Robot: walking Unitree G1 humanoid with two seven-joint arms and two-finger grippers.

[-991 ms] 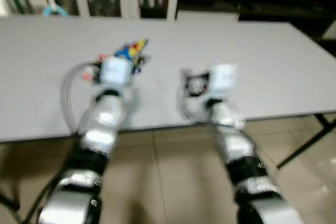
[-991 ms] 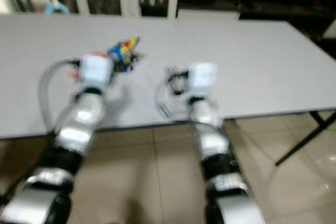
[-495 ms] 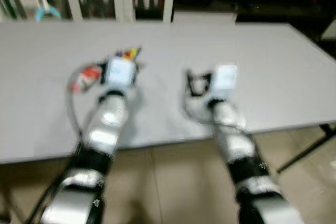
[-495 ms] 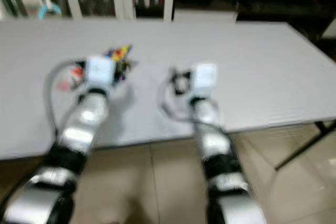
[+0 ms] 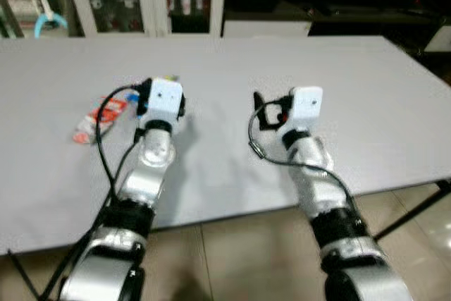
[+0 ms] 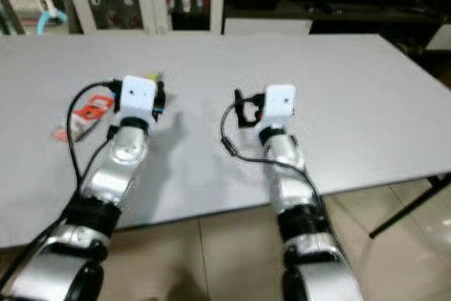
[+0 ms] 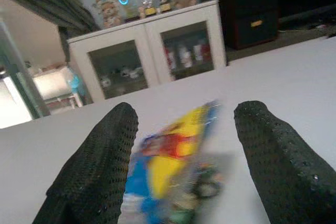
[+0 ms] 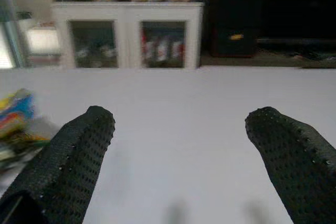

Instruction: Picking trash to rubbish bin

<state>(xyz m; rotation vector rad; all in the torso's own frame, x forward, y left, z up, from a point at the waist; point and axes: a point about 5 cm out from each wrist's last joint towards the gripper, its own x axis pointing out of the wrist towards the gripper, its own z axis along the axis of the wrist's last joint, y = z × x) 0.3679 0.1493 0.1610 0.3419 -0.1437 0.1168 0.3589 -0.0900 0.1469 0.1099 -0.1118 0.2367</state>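
Colourful wrapper [image 7: 170, 177] lies on the grey table [image 5: 366, 103], framed between my left gripper [image 7: 184, 169] fingers, spread wide, empty.
Advise lowering squarely, closing on its crumpled middle; right gripper [image 8: 178, 166] hovers wide, empty, alongside.

Colourful wrapper [image 7: 173, 179] blurred, print unreadable

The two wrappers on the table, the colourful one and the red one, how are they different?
The colourful wrapper is yellow, blue and red; the red wrapper is red and white. The colourful wrapper lies right in front of the left gripper, between its open fingers, while the red wrapper lies off to that arm's left, away from it. The colourful wrapper looks crumpled and puffy; the red wrapper looks flatter. Both rest on the white table.
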